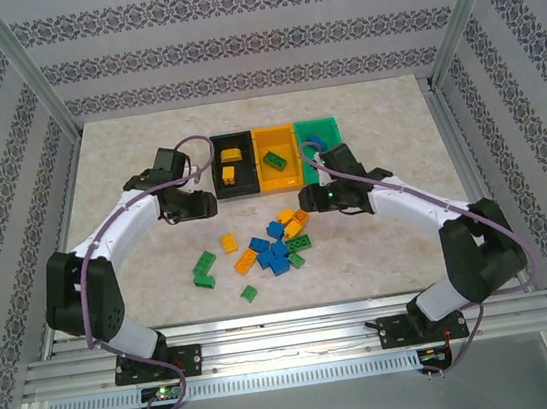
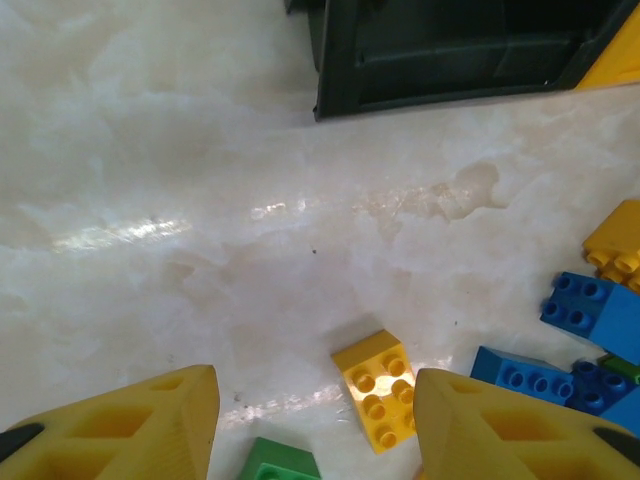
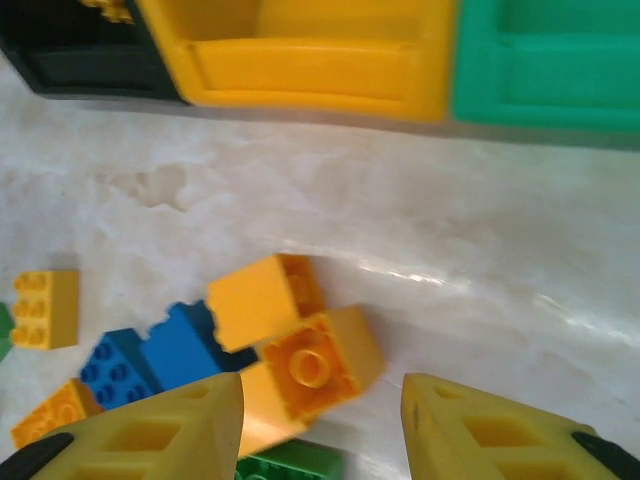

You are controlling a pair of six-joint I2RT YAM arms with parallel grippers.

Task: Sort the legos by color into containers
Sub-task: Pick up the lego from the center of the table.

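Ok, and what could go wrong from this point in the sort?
1. The right tool hangs open over orange bricks jammed together and against a blue brick; closing could pick two or shove neighbours.
2. Yellow bricks lie in the black bin and a green brick in the orange bin, so bin colour does not match contents; a brick may easily land in the wrong one.

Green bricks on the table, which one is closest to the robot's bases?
The small green brick lying alone, just nearer than the blue bricks; the other green ones lie farther back.
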